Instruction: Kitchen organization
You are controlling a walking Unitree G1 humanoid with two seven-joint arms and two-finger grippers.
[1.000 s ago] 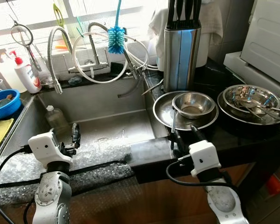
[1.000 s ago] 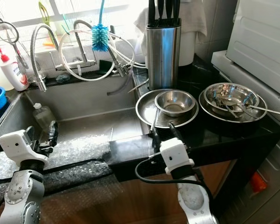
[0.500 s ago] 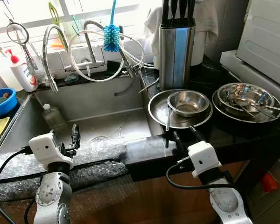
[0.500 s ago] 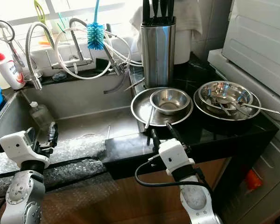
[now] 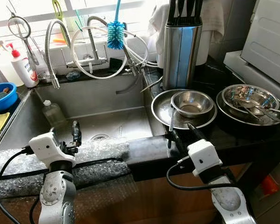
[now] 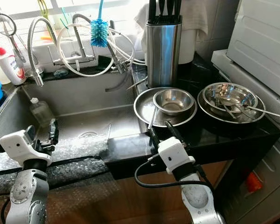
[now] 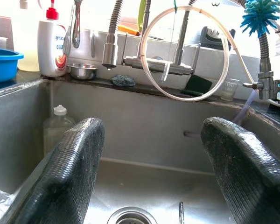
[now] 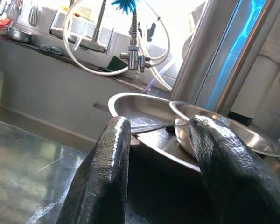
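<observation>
A round steel plate [image 5: 161,112] lies on the black counter right of the sink [image 5: 107,123]. It holds a small steel bowl [image 5: 192,102] and a spoon [image 5: 171,120]. Further right, a larger steel bowl [image 5: 252,97] holds several utensils. My right gripper [image 5: 183,135] is open at the counter's front edge, just short of the plate, which lies past its fingertips [image 8: 116,140] in the right wrist view. My left gripper [image 5: 75,135] is open over the sink's front rim. Its fingers [image 7: 70,154] point across the sink at its back wall.
A steel knife block [image 5: 181,56] stands behind the plate. A faucet with hoses and a blue brush [image 5: 115,33] sits behind the sink. A plastic bottle [image 5: 52,113] stands in the sink. A soap bottle [image 5: 24,70] and blue bowl [image 5: 2,97] are at the left. Bubble wrap [image 5: 98,151] pads the front edge.
The head view has shifted a little. Both grippers remain open at the counter's front edge, and the dishes have not moved.
</observation>
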